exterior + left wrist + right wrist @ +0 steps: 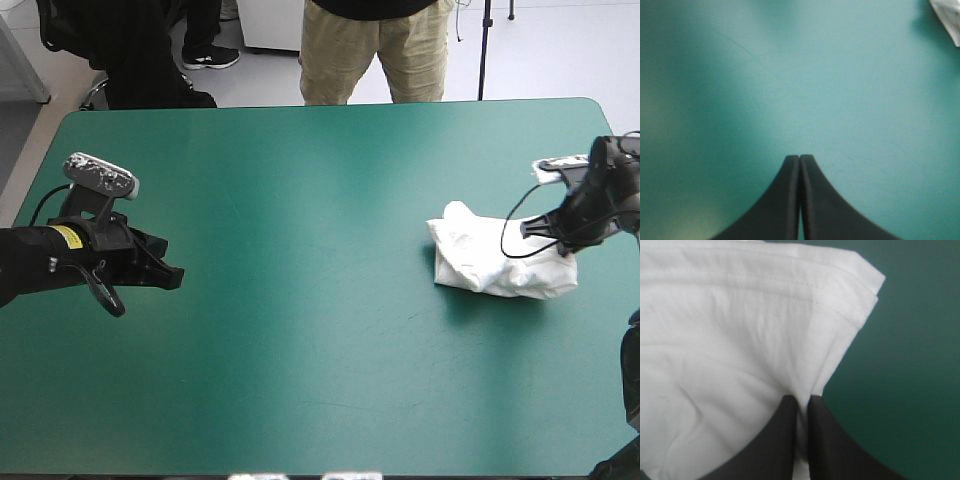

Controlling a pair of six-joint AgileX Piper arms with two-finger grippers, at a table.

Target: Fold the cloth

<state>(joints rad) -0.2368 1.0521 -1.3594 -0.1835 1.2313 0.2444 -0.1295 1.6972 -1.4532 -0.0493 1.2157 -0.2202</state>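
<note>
The white T-shirt (500,258) hangs as a somewhat crumpled bundle from my right gripper over the teal-green cover near the table's right edge. My right gripper (568,250) sits at the bundle's right end. In the right wrist view its black fingers (801,401) are all but shut, pinching a fold of the T-shirt (740,340), whose stitched hems run ahead of them. My left gripper (172,275) hovers over bare cover at the left side, far from the cloth. Its fingers (799,159) meet in one pointed arch with nothing between them. A corner of the T-shirt (949,17) shows far ahead.
Broad teal-green cover (320,300) stretches between the two arms. The table's right edge (625,200) is close behind the right gripper.
</note>
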